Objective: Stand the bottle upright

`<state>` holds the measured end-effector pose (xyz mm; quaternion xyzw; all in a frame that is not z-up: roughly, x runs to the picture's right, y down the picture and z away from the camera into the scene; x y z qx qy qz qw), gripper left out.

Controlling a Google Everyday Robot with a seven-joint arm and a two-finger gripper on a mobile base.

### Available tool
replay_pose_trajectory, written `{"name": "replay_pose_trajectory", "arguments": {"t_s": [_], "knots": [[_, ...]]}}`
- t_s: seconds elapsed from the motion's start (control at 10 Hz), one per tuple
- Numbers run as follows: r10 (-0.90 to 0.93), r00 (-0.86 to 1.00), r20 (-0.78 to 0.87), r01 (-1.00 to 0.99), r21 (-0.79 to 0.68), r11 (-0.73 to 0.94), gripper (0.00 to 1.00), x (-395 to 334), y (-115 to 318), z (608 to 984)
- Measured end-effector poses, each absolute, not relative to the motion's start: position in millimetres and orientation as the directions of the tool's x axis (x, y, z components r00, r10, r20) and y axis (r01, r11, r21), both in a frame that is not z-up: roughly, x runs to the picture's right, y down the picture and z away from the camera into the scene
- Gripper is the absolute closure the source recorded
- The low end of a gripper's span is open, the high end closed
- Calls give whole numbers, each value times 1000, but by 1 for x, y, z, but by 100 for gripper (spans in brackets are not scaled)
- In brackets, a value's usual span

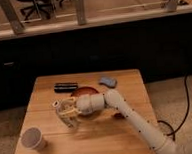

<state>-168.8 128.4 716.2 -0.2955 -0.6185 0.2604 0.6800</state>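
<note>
The bottle [62, 115] is held tilted over the table [114, 137], left of middle, cap up-left, by the gripper [72, 112]; its fingers seem closed on the bottle's middle. The righting is judged to be under way: next, the base must be set flat, then released. Contents of bottle and cup [33, 139] cannot be seen.

Tool [73, 112] mid-table at bottle [61, 110]; black cylinder [65, 87] close behind, cup [33, 139] well apart, open tabletop [111, 136] between.
</note>
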Motion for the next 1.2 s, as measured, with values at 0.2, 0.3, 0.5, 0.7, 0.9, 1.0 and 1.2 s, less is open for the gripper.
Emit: {"name": "replay_pose_trajectory", "arguments": {"t_s": [0.2,0.3,0.5,0.7,0.9,1.0,1.2], "knots": [[719,88,689,31,-723,690,100,-168,130,714],[714,82,695,48,-719,694,100,-168,131,712],[704,77,706,78,-708,702,100,-170,132,710],[695,74,715,106,-699,707,100,-172,134,708],[688,72,722,124,-691,712,100,-172,135,708],[686,71,724,133,-688,713,100,-172,136,708],[684,70,726,146,-686,713,100,-173,138,708]]}}
